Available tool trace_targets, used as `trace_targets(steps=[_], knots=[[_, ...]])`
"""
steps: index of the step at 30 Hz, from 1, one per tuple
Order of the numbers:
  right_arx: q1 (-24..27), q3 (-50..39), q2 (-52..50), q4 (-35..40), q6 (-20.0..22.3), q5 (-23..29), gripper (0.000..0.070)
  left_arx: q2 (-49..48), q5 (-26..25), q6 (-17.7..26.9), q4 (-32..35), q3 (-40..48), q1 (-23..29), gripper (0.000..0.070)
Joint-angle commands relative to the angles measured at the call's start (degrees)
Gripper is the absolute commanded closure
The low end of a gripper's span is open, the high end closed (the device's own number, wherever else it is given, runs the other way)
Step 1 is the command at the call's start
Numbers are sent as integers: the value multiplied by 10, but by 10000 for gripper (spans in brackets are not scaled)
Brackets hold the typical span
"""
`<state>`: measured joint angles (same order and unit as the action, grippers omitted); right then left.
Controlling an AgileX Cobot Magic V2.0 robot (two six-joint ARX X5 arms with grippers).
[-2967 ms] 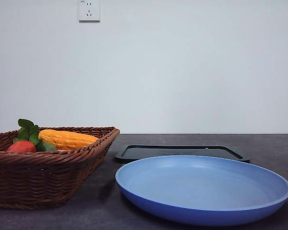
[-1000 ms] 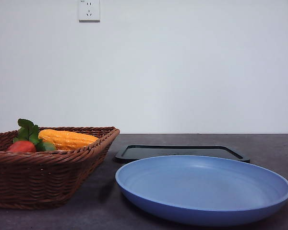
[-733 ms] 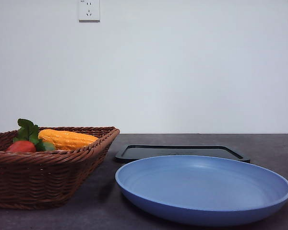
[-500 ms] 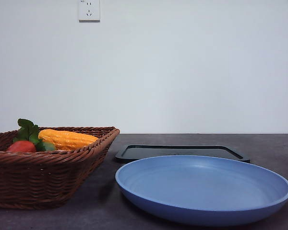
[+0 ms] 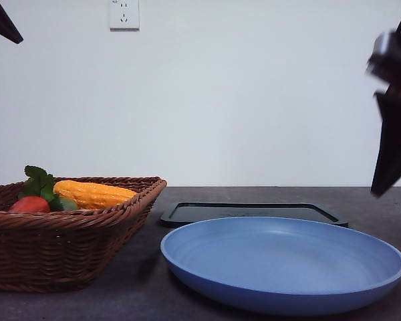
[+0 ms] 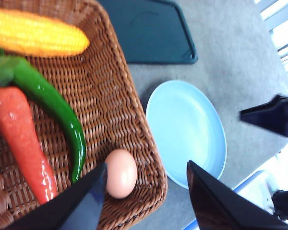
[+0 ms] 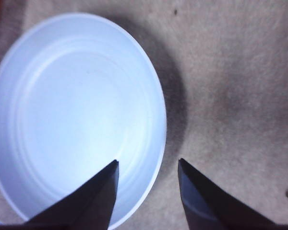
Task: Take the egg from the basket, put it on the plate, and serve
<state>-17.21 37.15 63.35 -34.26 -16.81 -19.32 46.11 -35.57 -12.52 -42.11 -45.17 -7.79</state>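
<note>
Front view: the wicker basket [image 5: 67,227] sits beside the blue plate [image 5: 284,264]. Left wrist view: the smooth pinkish-tan egg [image 6: 120,173] lies inside the basket; the left gripper [image 6: 146,201] gapes wide, empty. Right wrist view: the right gripper [image 7: 146,191] is spread, empty, above the plate's rim.

egg [image 6: 120,173] in basket [image 5: 67,231], plate [image 5: 284,264] right, tray [image 5: 254,212] seemingly behind

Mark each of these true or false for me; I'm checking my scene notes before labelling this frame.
1. The egg lies in the wicker basket. True.
2. The blue plate holds a corn cob. False: nothing lies on it; the corn cob is in the basket.
3. The left gripper is open. True.
4. The right gripper grips the egg. False: it is open, above the plate's rim.
5. The black tray sits behind the plate. True.
</note>
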Motion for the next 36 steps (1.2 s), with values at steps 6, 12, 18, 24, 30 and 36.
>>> trace_targets(steps=[6, 12, 18, 24, 30, 36], knots=[[-2, 9, 96, 44, 22, -43, 449, 4, -4, -4, 4, -9, -2, 358], [-2, 9, 148, 72, 23, -53, 471, 4, -3, -4, 4, -9, -2, 358], [3, 9, 170, 84, 23, -53, 616, 4, -4, -4, 4, -9, -2, 358], [6, 9, 161, 81, 22, -53, 700, 4, -4, -15, 7, -9, -3, 303], [10, 9, 117, 52, 23, -53, 700, 14, -2, -27, 13, -12, -29, 258], [18, 9, 79, 22, 25, -53, 700, 69, 92, -16, 9, -44, -119, 263]])
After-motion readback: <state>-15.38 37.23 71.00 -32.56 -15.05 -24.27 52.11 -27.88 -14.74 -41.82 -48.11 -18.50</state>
